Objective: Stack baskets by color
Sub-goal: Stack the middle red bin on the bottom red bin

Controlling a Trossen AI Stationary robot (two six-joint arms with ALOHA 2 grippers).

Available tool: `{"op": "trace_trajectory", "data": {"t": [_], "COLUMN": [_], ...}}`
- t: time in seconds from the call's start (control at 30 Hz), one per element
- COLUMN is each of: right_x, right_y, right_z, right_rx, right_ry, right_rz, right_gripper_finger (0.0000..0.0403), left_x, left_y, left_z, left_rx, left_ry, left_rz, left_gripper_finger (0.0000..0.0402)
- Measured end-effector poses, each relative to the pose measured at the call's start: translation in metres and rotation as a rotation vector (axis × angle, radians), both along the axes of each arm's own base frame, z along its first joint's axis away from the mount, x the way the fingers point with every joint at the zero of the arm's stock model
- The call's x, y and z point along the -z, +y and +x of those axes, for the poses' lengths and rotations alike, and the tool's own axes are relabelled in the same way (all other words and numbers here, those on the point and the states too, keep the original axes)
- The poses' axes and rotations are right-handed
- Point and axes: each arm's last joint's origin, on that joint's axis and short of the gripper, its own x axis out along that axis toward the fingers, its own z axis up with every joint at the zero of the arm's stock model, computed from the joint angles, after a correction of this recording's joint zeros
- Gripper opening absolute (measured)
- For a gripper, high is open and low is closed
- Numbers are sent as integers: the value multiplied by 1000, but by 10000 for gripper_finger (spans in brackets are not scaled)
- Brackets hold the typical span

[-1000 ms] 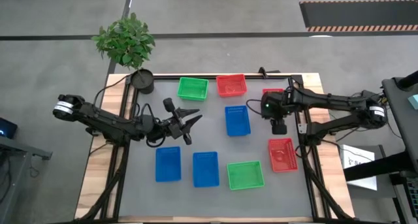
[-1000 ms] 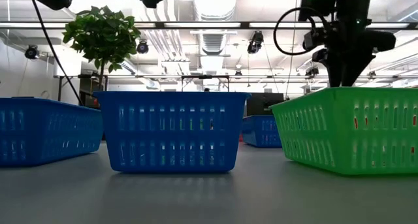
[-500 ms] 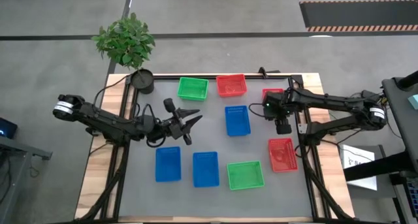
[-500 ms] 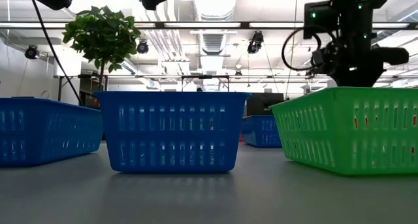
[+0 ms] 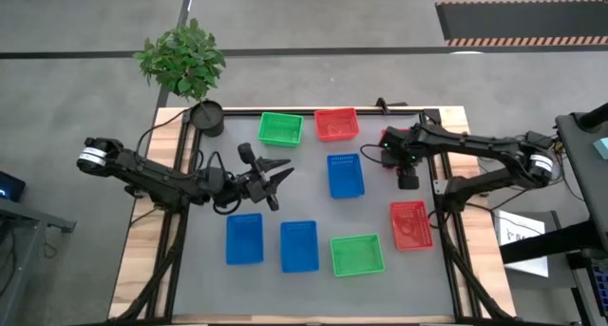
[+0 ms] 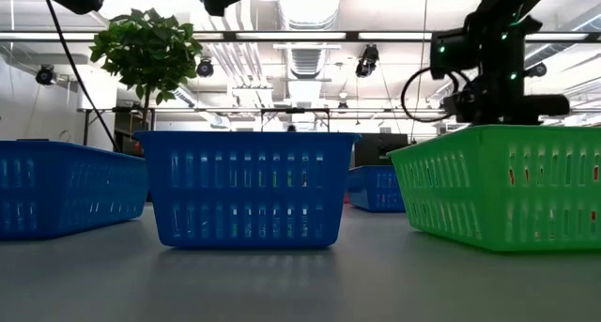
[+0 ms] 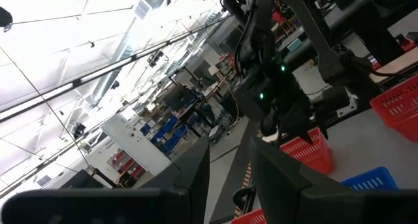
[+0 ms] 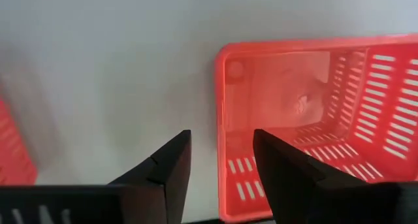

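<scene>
Several baskets stand open side up on the grey mat: green and red at the far edge, blue in the middle, two blue, a green and a red toward the near edge. Another red basket at the far right is partly hidden by my right arm. My right gripper points down, open, above this basket's rim, not touching it. My left gripper hovers open and holds nothing left of the middle.
A potted plant in a round black pot stands at the far left corner. Bare mat lies around my left gripper and along the near edge. In the low view the blue and green baskets fill the foreground.
My right gripper has moved toward the table's far edge and come down, tipping a little steeper, over the red basket at the far right. No basket has moved.
</scene>
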Motion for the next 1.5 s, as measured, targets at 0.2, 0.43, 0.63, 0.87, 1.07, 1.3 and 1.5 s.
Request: {"op": "trace_trajectory", "data": {"t": [0.2,0.43,0.63,0.87,1.07,1.3,1.5], "right_x": [20,37,42,30,-2,-41,-67], "right_y": [-6,-10,-11,-7,6,32,66], "right_z": [11,17,18,14,11,25,43], "right_rx": [2,3,3,48,89,103,64], "right_ry": [69,149,174,135,107,17,-15], "right_rz": [41,75,88,61,19,-20,-36], "right_gripper_finger": [141,97,22,9,8,8,8], "left_x": [0,0,0,0,0,0,0], "left_y": [0,0,0,0,0,0,0], "left_z": [0,0,0,0,0,0,0], "left_rx": [0,0,0,1,1,2,2], "left_ry": [0,0,0,1,1,0,1], "left_rz": [0,1,1,1,1,1,1], "left_gripper_finger": [93,93,93,93,93,93,93]}}
